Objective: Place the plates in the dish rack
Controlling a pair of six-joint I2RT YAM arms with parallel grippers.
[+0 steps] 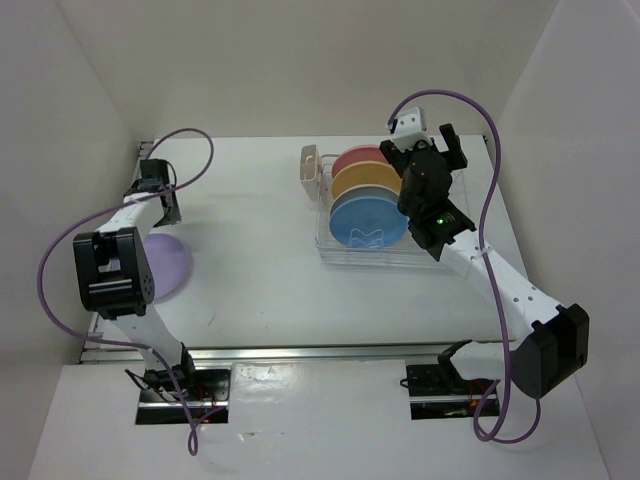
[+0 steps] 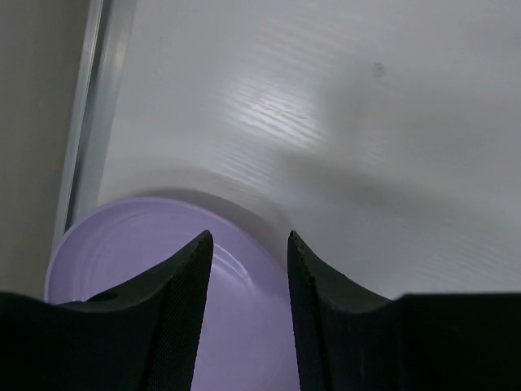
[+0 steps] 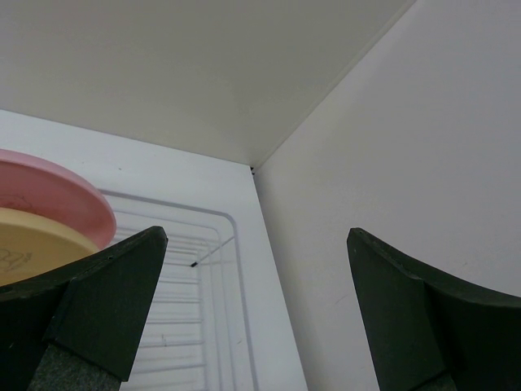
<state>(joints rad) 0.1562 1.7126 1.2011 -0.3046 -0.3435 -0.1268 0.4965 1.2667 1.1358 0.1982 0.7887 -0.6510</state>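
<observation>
Left wrist alone shows claw (image 2: 248,238) over lavender plate (image 2: 130,248)

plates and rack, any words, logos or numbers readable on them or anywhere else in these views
No readable text in any view.
blue plate: no mark, just white rack wires in front of its lower edge.
orange-yellow plate: a faint marking in the right wrist view, too blurred to read.

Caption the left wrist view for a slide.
Left fingers, parted, poised over the rim of the lavender plate lying on the white table.
</observation>
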